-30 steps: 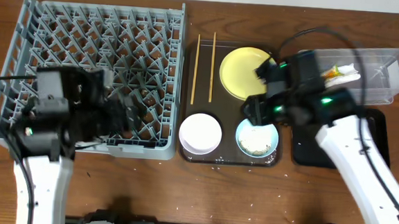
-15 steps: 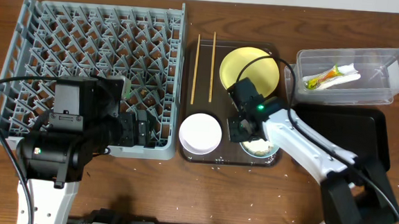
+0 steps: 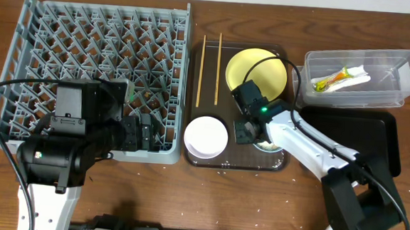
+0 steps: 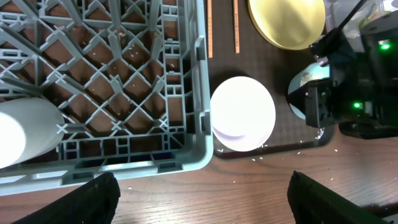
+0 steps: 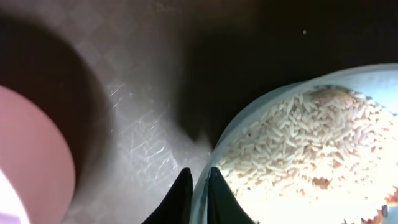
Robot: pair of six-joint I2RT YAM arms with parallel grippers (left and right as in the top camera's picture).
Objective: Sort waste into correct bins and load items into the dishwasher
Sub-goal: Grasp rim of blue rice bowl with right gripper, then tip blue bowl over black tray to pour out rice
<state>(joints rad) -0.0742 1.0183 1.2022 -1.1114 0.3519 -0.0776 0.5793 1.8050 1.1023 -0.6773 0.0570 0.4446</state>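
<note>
Right claw [image 5: 199, 179] newly pinching blue bowl [image 4: 303, 83], plate [image 3: 254, 68] adjacent

A grey lattice rack [image 3: 95, 44], yellow plate [image 3: 254, 64], white bowl [image 3: 205, 136], pale blue bowl [image 5: 367, 76] holding white-beige grains [image 5: 298, 149]

A large grey plastic dish rack [image 4: 124, 81] with a lattice floor fills the upper left. Inside the rack, at its lower left, rests a small white cup [image 4: 25, 134]. Just right of the rack lies a dark brown tray [image 4: 267, 68] holding a round white bowl [image 4: 244, 113] near the rack's lower corner. Farther right, the black right arm [image 4: 357, 93] covers most of a round light blue bowl [image 4: 301, 84]. Beside the rack's upper right lie two thin wooden chopsticks [image 4: 209, 28], then a round yellow plate [image 4: 286, 22]. Over the rack, the left gripper [image 4: 202, 186] has its dark fingers [image 4: 87, 202] spread wide.
</note>
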